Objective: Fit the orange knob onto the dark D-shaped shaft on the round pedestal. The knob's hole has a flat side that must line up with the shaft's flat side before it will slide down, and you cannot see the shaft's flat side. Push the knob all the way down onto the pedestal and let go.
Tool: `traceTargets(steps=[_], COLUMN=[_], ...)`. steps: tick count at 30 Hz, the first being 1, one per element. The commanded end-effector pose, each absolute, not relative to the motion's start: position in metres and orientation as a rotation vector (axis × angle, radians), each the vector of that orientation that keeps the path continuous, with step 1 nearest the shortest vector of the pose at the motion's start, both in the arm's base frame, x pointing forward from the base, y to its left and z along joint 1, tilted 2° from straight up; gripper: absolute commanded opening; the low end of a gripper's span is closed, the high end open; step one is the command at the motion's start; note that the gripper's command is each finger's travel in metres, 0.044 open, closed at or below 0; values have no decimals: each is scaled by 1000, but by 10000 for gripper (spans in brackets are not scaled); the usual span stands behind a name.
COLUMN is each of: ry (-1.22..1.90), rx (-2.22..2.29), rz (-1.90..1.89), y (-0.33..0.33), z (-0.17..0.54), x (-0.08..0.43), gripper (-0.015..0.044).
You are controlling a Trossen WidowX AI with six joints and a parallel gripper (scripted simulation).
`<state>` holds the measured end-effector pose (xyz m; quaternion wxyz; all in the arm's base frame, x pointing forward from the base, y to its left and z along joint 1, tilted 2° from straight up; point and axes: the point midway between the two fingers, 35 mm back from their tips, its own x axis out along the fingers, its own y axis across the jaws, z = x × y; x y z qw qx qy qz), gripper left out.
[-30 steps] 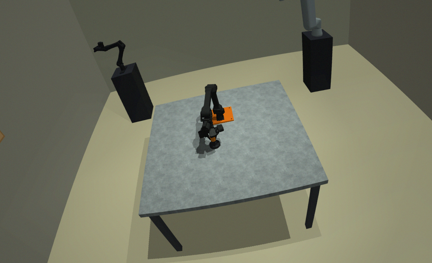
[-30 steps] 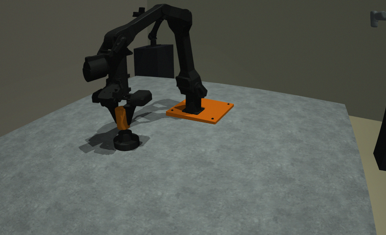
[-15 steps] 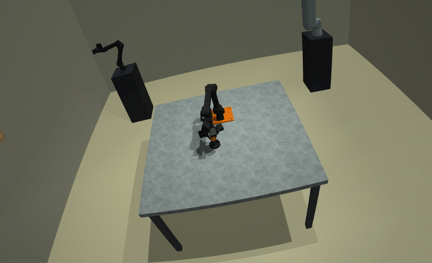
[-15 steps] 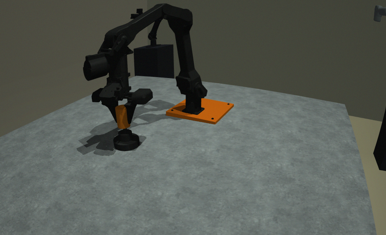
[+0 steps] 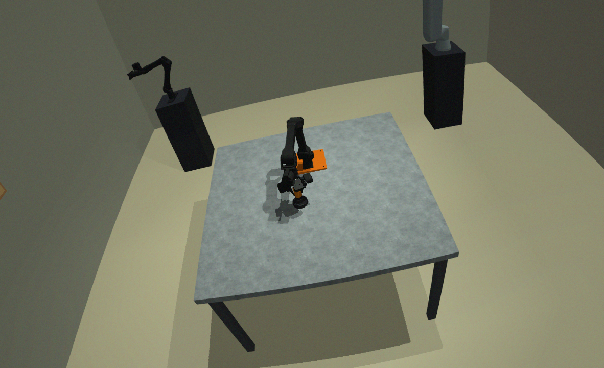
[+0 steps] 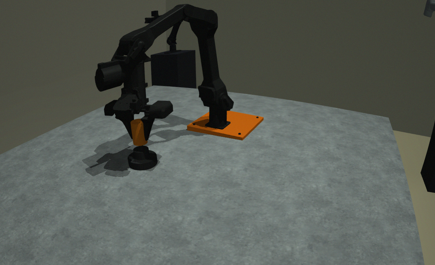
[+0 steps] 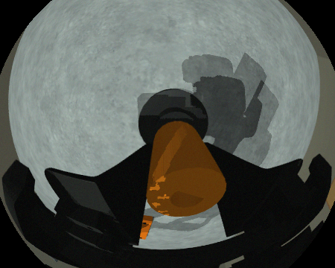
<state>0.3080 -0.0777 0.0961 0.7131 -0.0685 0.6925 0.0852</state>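
Observation:
The orange knob (image 5: 297, 193) (image 6: 138, 132) (image 7: 186, 179) is held upright, tilted slightly in the exterior view. My gripper (image 6: 140, 136) (image 7: 178, 147) is shut on it, one finger on each side. The round dark pedestal (image 5: 300, 204) (image 6: 142, 163) (image 7: 147, 126) stands on the table below the knob. Its short dark shaft (image 6: 141, 150) rises from the middle. In the exterior view the knob's lower end is just above the shaft top, with a very small gap. In the wrist view the knob covers most of the shaft. The flat sides of the hole and shaft are hidden.
The arm's orange base plate (image 5: 319, 160) (image 6: 245, 123) lies on the grey table (image 5: 363, 205) (image 6: 245, 197) behind the pedestal. Two dark pillars (image 5: 185, 132) (image 5: 443, 87) with other arms stand beyond the table. The arm's shadow falls beside the pedestal.

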Motion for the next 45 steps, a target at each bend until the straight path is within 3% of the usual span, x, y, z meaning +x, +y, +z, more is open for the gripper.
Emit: traceTargets(steps=[1,45], ry=[1531,1521], rx=[-153,-236], rz=[194,275], y=[-77,-78], z=[96,102], x=[308,310], gripper=[0,0])
